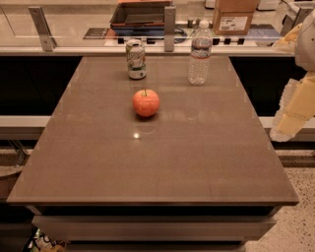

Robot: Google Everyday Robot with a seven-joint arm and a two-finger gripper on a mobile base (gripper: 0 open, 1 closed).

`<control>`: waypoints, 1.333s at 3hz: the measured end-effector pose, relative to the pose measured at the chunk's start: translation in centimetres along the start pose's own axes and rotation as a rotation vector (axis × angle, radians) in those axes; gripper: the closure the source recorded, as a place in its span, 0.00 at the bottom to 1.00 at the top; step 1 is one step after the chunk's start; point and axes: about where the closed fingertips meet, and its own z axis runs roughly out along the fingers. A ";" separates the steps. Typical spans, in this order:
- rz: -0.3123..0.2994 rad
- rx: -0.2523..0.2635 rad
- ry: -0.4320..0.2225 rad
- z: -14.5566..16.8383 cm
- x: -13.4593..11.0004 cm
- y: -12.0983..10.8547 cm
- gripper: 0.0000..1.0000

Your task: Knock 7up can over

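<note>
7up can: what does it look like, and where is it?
The 7up can is a small silver-white metal can with green markings and a silver top. It stands upright at the table's far edge, behind the apple, left of the water bottle. Nothing else touches it; the gripper hangs off to the right.

Brown glossy table (162, 162), on which a small spot of light is reflected; speckled floor (300, 216) is seen at lower right. Behind it, a pale counter (74, 27) is fitted with metal brackets (42, 27) and loaded with a dark tray (140, 15) and a cardboard box (234, 17). The gripper (294, 110) is held beyond the table's right edge.
</note>
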 end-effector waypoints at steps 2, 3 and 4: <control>0.010 0.019 -0.028 0.1 -0.4 -0.5 0.00; 0.049 0.042 -0.106 1.2 -1.7 -1.6 0.00; 0.144 0.067 -0.248 3.2 -4.1 -2.5 0.00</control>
